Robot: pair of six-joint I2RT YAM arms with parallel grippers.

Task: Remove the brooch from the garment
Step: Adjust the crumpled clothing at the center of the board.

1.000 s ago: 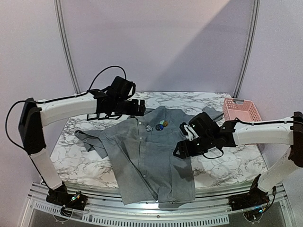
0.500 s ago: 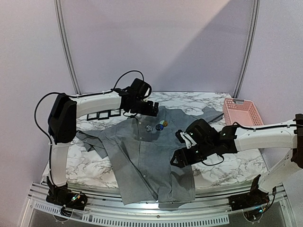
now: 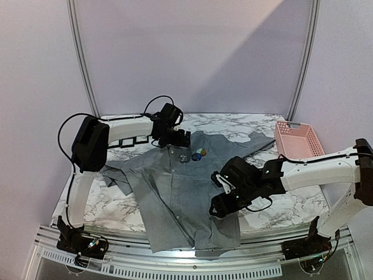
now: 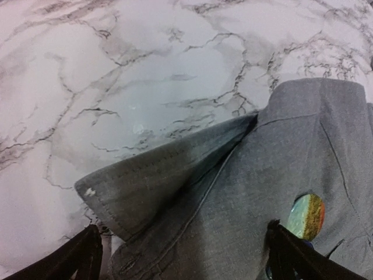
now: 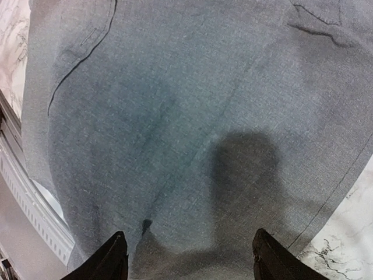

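Your left claw (image 4: 185, 259) hangs spread over the collar of the garment (image 3: 175, 192), just beside the colourful brooch (image 4: 307, 217) pinned on its chest, likely lining up a pinch. Your right claw (image 5: 186, 256), also spread, hovers over the lower front, probably to press cloth against the bench (image 3: 102, 201).

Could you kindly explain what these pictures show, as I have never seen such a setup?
Two robot arms are bolted at the near edge of a marble table. One picture looks down from above and behind; the other two come from cameras on each wrist. A grey shirt lies spread out, a colourful round brooch pinned near its collar, a pink basket at the far right. The left gripper hovers open by the collar; the right gripper hangs open over the shirt's lower front. Nothing is held.
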